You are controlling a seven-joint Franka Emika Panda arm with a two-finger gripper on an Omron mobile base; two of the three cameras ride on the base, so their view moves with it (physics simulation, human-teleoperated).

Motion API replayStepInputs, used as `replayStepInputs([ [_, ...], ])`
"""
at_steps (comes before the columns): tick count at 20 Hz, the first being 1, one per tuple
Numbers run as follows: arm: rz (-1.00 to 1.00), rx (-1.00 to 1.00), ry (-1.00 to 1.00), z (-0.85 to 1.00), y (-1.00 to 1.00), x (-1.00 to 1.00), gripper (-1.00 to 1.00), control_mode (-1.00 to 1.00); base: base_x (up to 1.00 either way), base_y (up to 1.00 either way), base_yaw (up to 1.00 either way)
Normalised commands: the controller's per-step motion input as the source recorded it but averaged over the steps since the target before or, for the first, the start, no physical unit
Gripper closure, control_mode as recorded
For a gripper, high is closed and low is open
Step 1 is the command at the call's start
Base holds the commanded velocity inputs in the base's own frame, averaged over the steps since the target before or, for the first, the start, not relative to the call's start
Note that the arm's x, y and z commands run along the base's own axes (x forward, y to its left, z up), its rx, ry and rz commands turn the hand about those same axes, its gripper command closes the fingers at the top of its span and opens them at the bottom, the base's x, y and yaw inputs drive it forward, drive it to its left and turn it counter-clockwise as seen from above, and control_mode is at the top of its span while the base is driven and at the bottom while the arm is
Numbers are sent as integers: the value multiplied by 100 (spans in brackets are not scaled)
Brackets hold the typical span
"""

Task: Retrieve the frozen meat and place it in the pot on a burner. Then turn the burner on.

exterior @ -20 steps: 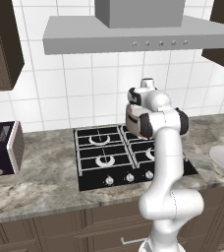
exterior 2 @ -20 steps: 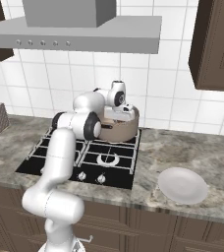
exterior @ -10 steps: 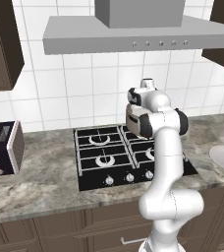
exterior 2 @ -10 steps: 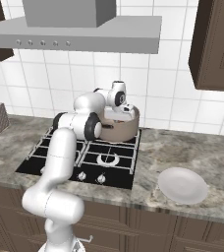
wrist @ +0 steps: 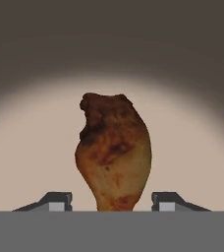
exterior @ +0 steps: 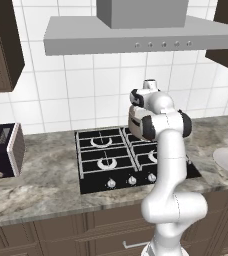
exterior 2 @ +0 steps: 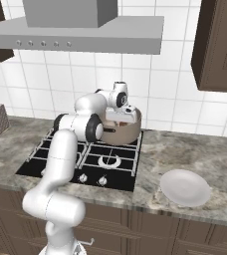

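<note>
The frozen meat (wrist: 114,152), a reddish-brown lump with paler patches, lies on the beige floor of the pot (wrist: 30,147). My gripper (wrist: 113,202) points down at it, open. One dark fingertip (wrist: 60,201) stands on each side of the meat's narrow end, with a gap to each. In the right base view my hand (exterior 2: 120,112) hangs over the tan-brown pot (exterior 2: 128,134), which sits on the rear right burner of the black cooktop (exterior 2: 46,167). The burner under the pot is hidden.
A free front burner (exterior 2: 109,160) lies before the pot, and silver knobs (exterior 2: 102,181) line the cooktop's front edge. A white plate (exterior 2: 185,188) rests on the counter to the right. A toaster (exterior: 3,150) stands at the far left. The range hood (exterior: 141,37) hangs overhead.
In both base views the arm holds the same pose over the pot, and nothing else has visibly moved.
</note>
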Motion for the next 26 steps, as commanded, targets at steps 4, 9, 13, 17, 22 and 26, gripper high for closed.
replayStepInputs([
  [4,0,0,0,0,0,0,-100,-100,0,0,0],
  [9,0,0,0,3,0,0,-100,-100,0,0,0],
  [13,0,0,0,21,0,0,-100,-100,0,0,0],
  [17,0,0,0,30,0,0,-100,-100,0,0,0],
  [22,0,0,0,22,0,-6,-100,-100,0,0,0],
  [26,0,0,-4,30,0,-10,-100,-100,0,0,0],
])
